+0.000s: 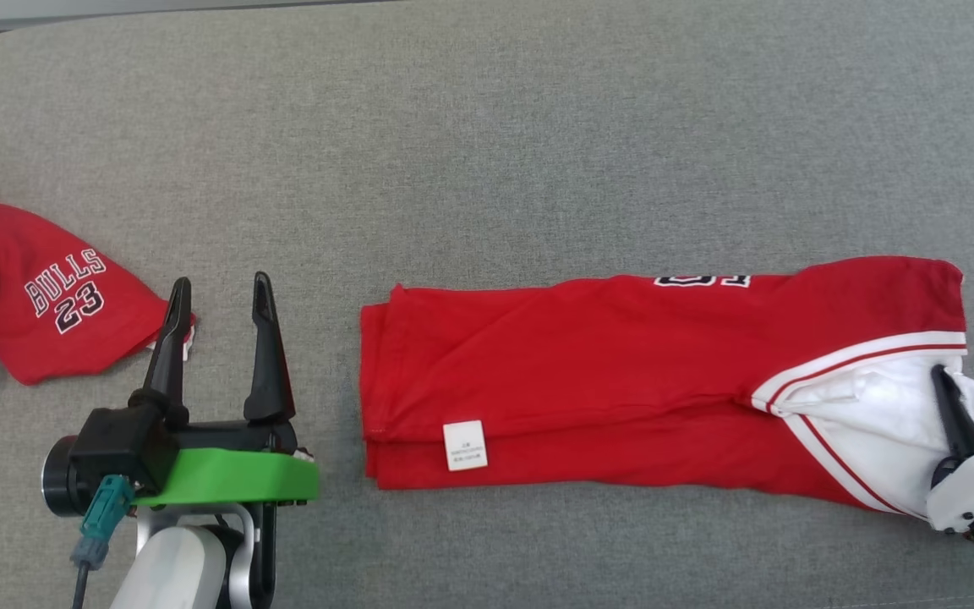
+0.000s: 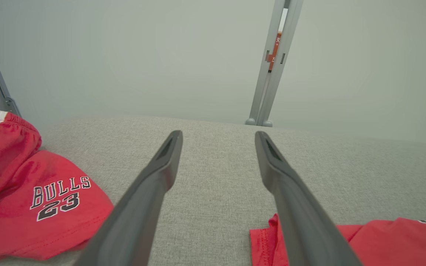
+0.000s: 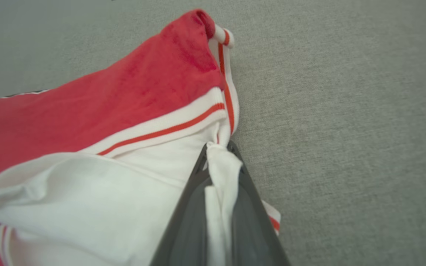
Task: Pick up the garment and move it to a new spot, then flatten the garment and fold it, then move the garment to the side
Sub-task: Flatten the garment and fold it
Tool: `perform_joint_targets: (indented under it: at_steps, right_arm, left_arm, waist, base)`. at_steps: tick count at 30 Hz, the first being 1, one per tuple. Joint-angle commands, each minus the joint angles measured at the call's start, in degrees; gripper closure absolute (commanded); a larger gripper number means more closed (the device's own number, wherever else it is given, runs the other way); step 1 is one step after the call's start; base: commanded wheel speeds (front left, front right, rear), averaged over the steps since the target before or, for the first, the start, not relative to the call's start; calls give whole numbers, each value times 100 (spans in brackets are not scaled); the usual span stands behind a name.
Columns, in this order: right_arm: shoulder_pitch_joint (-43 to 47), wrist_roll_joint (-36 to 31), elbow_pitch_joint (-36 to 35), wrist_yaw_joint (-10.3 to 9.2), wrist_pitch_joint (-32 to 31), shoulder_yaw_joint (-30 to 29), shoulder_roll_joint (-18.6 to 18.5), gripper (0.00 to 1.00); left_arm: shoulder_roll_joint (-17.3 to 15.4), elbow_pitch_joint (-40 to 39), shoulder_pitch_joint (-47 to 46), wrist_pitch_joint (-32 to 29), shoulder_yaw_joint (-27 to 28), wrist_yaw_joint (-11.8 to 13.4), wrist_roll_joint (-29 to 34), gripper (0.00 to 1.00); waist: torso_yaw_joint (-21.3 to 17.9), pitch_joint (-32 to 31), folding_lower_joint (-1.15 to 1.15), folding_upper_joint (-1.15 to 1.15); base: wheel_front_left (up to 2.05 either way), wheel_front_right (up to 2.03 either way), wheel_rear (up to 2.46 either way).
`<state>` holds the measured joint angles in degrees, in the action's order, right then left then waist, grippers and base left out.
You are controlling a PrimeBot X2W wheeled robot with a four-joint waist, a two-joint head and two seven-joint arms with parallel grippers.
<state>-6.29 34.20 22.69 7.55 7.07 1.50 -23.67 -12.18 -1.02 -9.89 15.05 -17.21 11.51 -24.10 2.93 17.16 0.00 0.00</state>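
The red garment (image 1: pixel 588 381) lies folded into a long band across the middle and right of the grey surface, with a white label near its front left corner. Its right end shows white fabric with red-striped trim. My right gripper (image 1: pixel 943 376) is shut on a bunch of that white fabric; in the right wrist view a white fold of the garment (image 3: pixel 105 111) is pinched between the dark fingers of the right gripper (image 3: pixel 218 146). My left gripper (image 1: pixel 221 283) stands open over bare surface, just left of the garment's left edge. In the left wrist view, nothing lies between the left gripper's (image 2: pixel 218 135) fingers and the garment (image 2: pixel 383 240) shows at the lower right.
A second red piece printed "BULLS 23" (image 1: pixel 56 304) lies crumpled at the far left, close to my left fingertips, and appears in the left wrist view (image 2: pixel 46 207). The grey padded surface (image 1: pixel 487 127) stretches bare behind the garment. A metal post (image 2: pixel 272 62) stands beyond the far edge.
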Motion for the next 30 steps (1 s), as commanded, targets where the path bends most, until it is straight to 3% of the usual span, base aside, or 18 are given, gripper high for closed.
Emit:
perform_joint_targets:
  at_steps: [1, 4, 8, 13, 16, 23, 30]
  right_arm:
    - [38, 45, -5, -12, -86, -99, -96, 100]
    - [13, -16, -283, -11, -288, -229, -190, 100]
    - [-89, -297, -1209, -8, -899, -164, -89, 100]
    - [-247, -577, -2490, -7, -1951, 237, 469, 100]
    - [-420, -629, -2831, -7, -2305, 696, 899, 100]
    - [-946, -419, -2365, -7, -2152, 1870, 1872, 100]
    - [-1414, -118, -1430, -7, -1510, 2811, 2059, 100]
  left_arm:
    - [9, 20, 77, 15, 23, -42, 57, 0]
    - [21, 30, 143, 15, 58, -67, 85, 0]
    - [10, 23, 215, 15, 102, -65, 121, 0]
    - [41, 52, 243, 15, 67, -83, 138, 0]
    - [61, 87, 185, 15, 12, -113, 129, 0]
    - [157, 186, 18, 9, -126, -218, 140, 0]
    - [313, 332, -168, 8, -231, -339, 182, 0]
  waist:
    - [-29, -73, 0, 0]
    - [-58, -138, 0, 0]
    - [-126, -224, 0, 0]
    - [-154, -311, 0, 0]
    - [-106, -335, 0, 0]
    - [185, -252, 0, 0]
    - [503, -79, 0, 0]
  base:
    - [0, 0, 0]
    - [0, 0, 0]
    - [0, 0, 0]
    - [0, 0, 0]
    - [0, 0, 0]
    - [0, 0, 0]
    - [0, 0, 0]
